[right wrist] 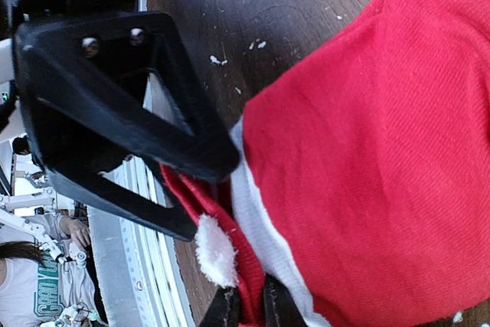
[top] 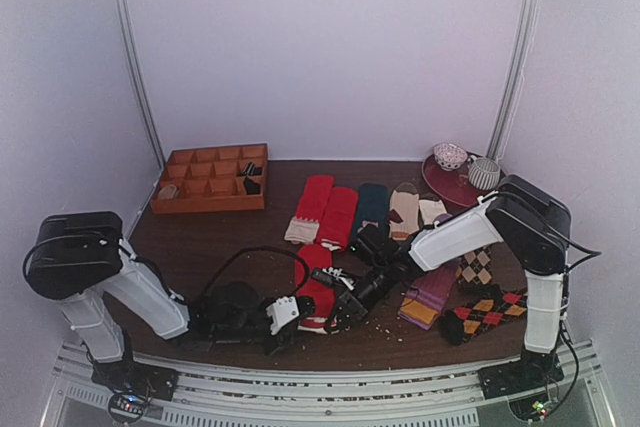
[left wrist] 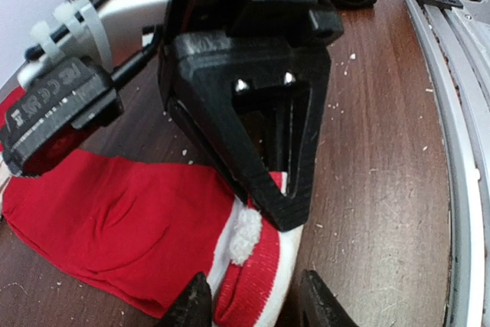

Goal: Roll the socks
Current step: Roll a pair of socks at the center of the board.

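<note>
Broadly, the tabletop (top: 200, 247) has bare wood at the lower left of the overhead view, but a metal rail (top: 330, 377) bounds the bottom edge and a row of other socks (top: 360, 209) lies just above. The roll should therefore, I judge, run up-frame along the pair's own length and stay tight. The socks (top: 318, 287) lie flat at lower centre, their white band (left wrist: 253, 266) nearest the rail. The right pincer (right wrist: 251, 308) is pressed together on that band, while the left pincer (left wrist: 256, 304) stands partly spread astride it; closing it alongside should turn the band over evenly.
</note>
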